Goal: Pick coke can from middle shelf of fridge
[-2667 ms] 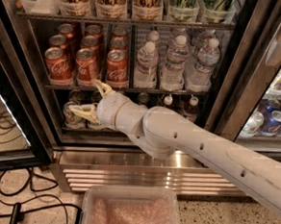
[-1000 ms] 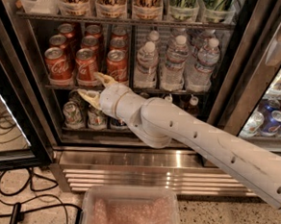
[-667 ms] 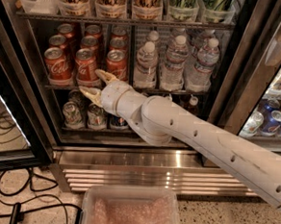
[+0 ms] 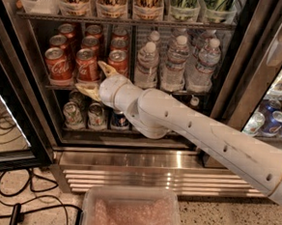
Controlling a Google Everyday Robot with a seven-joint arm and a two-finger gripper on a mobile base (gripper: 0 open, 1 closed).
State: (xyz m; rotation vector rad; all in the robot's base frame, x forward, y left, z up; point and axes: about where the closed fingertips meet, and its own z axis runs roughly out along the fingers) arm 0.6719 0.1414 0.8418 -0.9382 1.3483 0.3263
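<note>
Several red coke cans stand on the middle shelf (image 4: 60, 86) of the fridge (image 4: 233, 67), at its left side. The front row holds three: left (image 4: 57, 66), middle (image 4: 87, 64) and right (image 4: 118, 61). My gripper (image 4: 96, 78) is open, at the front rail of that shelf, just in front of the middle and right front cans. One tan finger (image 4: 105, 67) points up between those two cans; the other (image 4: 87, 89) lies lower, at rail height. It holds nothing. My white arm (image 4: 188, 125) reaches in from the lower right and hides part of the lower shelf.
Water bottles (image 4: 176, 63) fill the shelf's right half. Silver-green cans (image 4: 74, 114) and a Pepsi can (image 4: 119, 118) stand on the shelf below. Clear bins sit above. The open door (image 4: 16, 101), floor cables (image 4: 6, 129), a plastic bin (image 4: 129, 215) and a second cooler (image 4: 273, 121) surround it.
My gripper has moved closer to the front coke cans. Its fingers remain open.
</note>
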